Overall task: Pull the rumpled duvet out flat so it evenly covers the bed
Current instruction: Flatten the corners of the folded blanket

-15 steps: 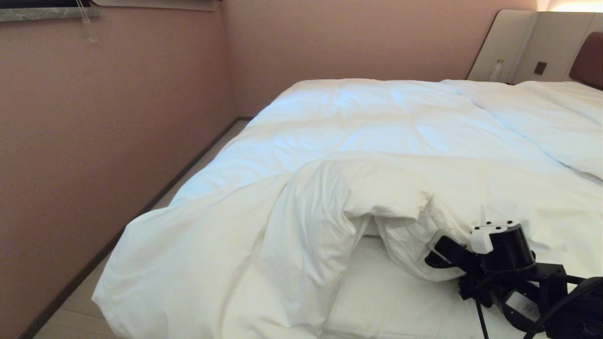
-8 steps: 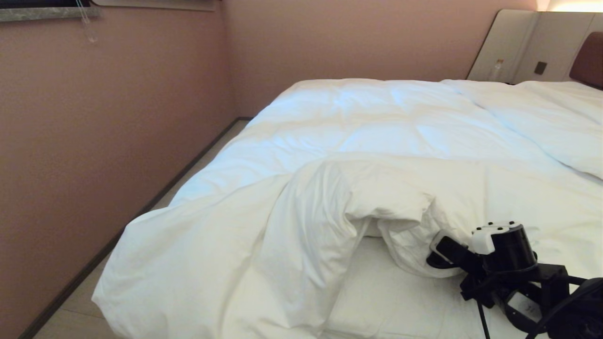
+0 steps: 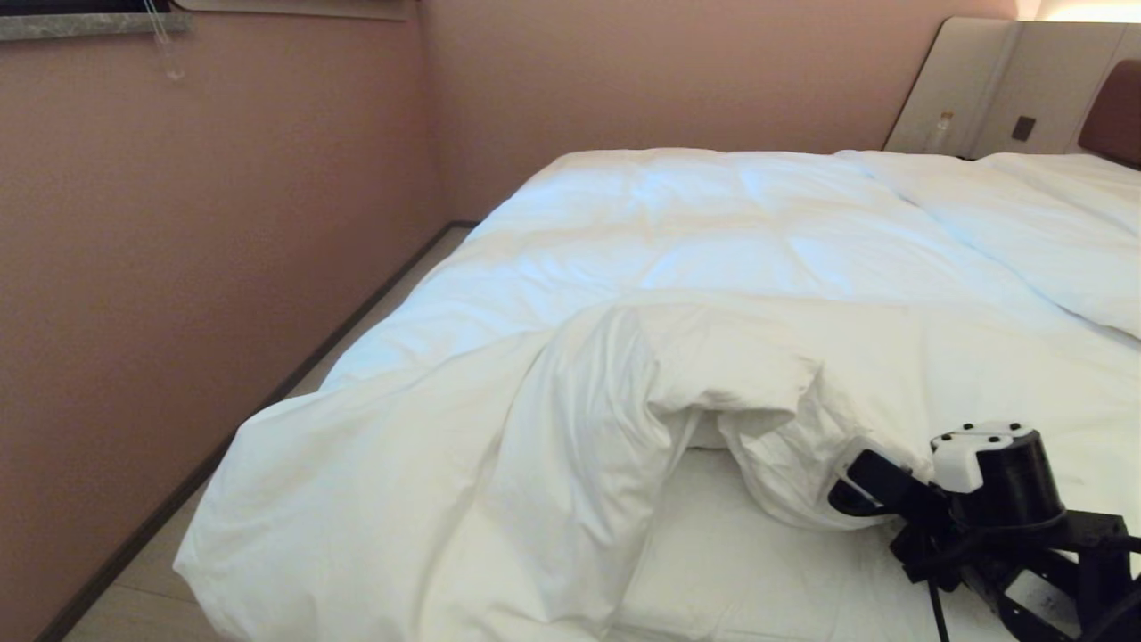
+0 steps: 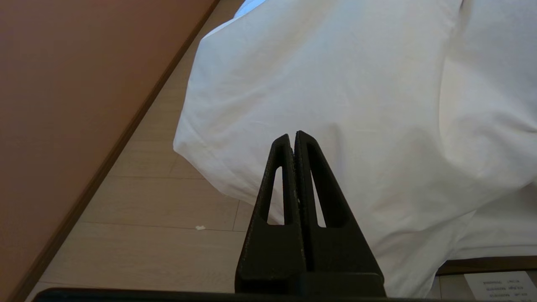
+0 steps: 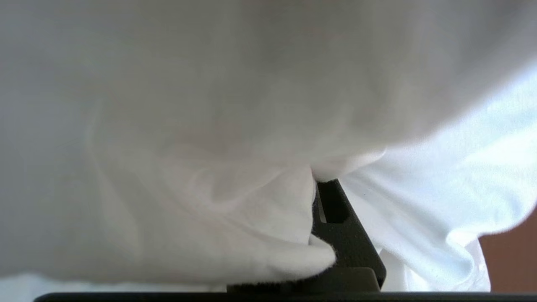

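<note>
Right end effector (image 3: 847, 477) is clamped on the folded-back duvet (image 3: 695, 267) edge near the bed's (image 3: 758, 571) foot. Left end effector (image 4: 293, 138) is pinched closed on nothing, off the bed's corner.

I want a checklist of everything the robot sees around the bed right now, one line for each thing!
Surface: bed, white sheet bare at the near corner where the cover is folded back.
Job's things: duvet, flat further up, rumpled with a folded-over flap near the foot; one corner hangs over the floor.
Clutter: a small white scrap on the floor; a small bottle by the headboard panels.
Grippers: right tool shut on the duvet's folded edge, cloth bunched around it; left tool shut, empty, pointing at the duvet's hanging corner.
Cables: black cables by the right wrist.
Surroundings: pink wall, pale wood floor, beige panels, pillow.
</note>
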